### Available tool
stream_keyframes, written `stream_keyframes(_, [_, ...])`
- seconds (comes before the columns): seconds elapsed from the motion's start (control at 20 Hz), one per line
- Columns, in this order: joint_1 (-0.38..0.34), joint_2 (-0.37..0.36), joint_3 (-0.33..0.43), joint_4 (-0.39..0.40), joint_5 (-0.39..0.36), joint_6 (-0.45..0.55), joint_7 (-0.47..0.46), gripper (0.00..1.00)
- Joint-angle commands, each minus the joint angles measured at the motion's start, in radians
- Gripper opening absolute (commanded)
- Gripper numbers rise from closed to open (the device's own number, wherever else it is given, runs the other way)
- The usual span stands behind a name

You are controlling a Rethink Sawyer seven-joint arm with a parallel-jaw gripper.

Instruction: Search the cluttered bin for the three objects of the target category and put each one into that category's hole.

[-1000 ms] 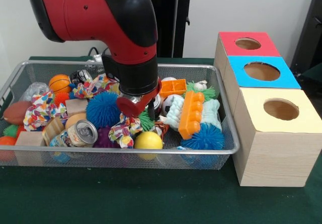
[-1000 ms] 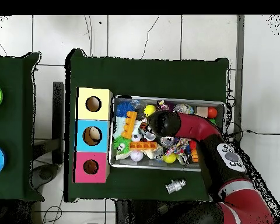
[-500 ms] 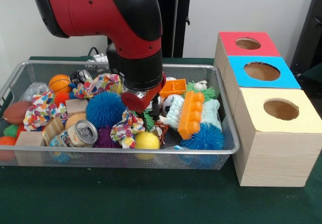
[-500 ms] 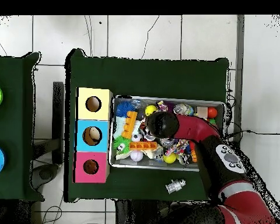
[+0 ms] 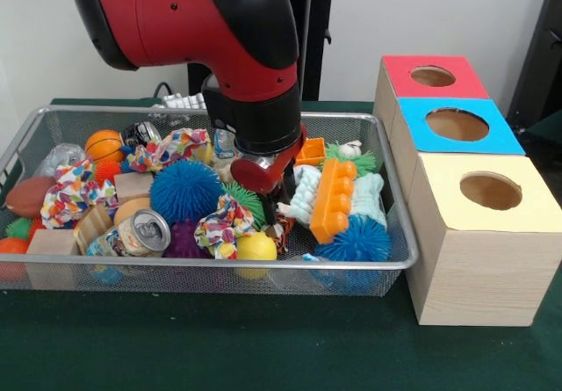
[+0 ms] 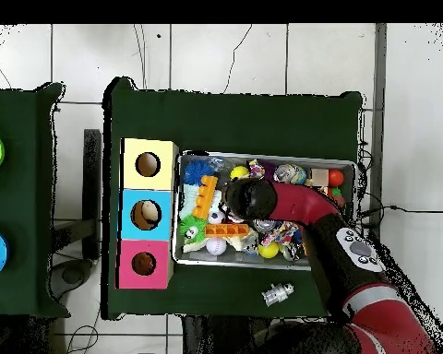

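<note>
The bin (image 5: 219,266) is a silver wire-mesh basket full of toys; it also shows in the overhead view (image 6: 262,154). My gripper (image 5: 268,180) is down in the middle of the bin, between a blue spiky ball (image 5: 180,191) and a long orange block (image 5: 334,199). Its tip is buried in the clutter, and in the overhead view the arm's head (image 6: 245,197) covers it. No yellow-orange toy animal shows clearly. A round yellow thing (image 5: 255,247) lies at the front rim; I cannot tell what it is.
Three boxes with round holes stand beside the bin: red (image 5: 432,76), blue (image 5: 457,125), yellow (image 5: 490,191). A tin can (image 5: 145,231), a small basketball (image 5: 104,145), patterned cloth (image 5: 68,191) and a second blue spiky ball (image 5: 358,240) lie in the bin. A small metal object (image 6: 278,294) lies outside it.
In the front view the arm and gripper have moved right across the bin's middle, towards the long orange block. The toys have barely shifted.
</note>
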Motion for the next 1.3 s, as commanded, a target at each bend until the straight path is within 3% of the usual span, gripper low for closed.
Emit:
stream_keyframes(0.05, [-0.027,0.043,0.081,0.032,-0.007,0.005,0.076,1.00])
stream_keyframes(1.05, [0.018,0.056,0.000,-0.026,-0.093,0.000,0.074,1.00])
stream_keyframes(1.3, [0.054,0.065,-0.051,-0.063,-0.135,0.014,0.077,1.00])
